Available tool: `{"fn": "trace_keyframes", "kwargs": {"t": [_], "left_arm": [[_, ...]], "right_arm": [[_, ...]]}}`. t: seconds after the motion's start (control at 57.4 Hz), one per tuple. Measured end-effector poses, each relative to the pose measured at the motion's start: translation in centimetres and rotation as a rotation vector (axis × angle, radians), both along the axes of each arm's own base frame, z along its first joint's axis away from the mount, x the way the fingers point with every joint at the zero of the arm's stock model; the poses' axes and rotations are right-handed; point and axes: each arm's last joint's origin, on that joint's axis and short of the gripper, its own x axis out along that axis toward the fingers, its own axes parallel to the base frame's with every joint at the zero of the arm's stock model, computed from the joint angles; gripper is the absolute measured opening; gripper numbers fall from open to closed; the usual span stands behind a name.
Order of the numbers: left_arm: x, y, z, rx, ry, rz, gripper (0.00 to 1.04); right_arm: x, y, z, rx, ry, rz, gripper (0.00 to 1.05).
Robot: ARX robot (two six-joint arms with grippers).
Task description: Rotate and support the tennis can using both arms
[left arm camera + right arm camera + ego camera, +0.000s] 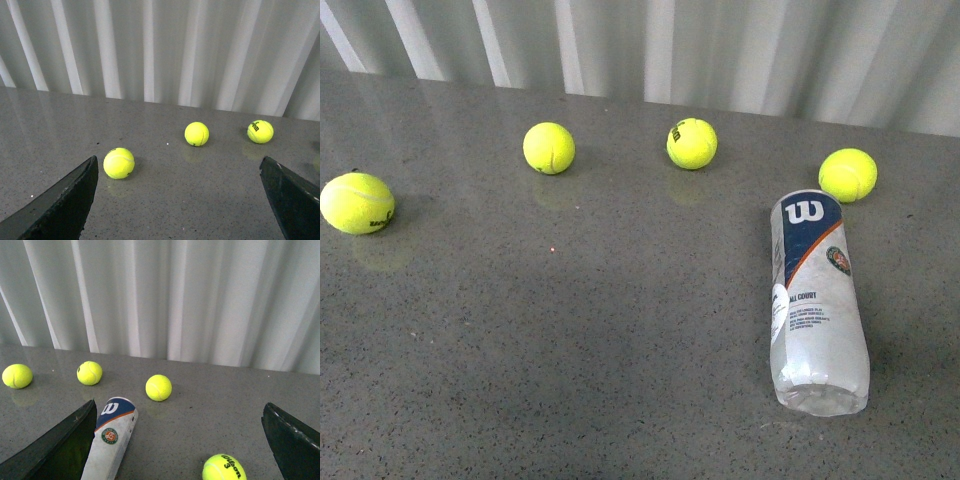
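The tennis can lies on its side on the grey table at the right in the front view, its navy "W" end pointing away from me. In the right wrist view the can lies just beside one finger of my right gripper, which is open and empty. My left gripper is open and empty over bare table, with a finger near a yellow ball. Neither arm shows in the front view.
Several yellow tennis balls lie loose on the table: one at far left, two toward the back, one beside the can's far end. Another ball lies between my right fingers. A white corrugated wall closes the back.
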Motion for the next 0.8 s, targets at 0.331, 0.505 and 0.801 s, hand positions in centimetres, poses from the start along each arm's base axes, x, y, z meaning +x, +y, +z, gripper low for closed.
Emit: {"fn": "trace_keyframes", "kwargs": {"t": [0.331, 0.505, 0.801], "left_arm": [[0.00, 0.00, 0.00, 0.000, 0.000, 0.000, 0.98], [0.00, 0.00, 0.01, 0.000, 0.000, 0.000, 0.98], [0.00, 0.00, 0.00, 0.000, 0.000, 0.000, 0.98]], "right_arm": [[0.00, 0.00, 0.00, 0.000, 0.000, 0.000, 0.98], [0.00, 0.00, 0.00, 0.000, 0.000, 0.000, 0.98], [0.00, 0.00, 0.00, 0.000, 0.000, 0.000, 0.98]]}}
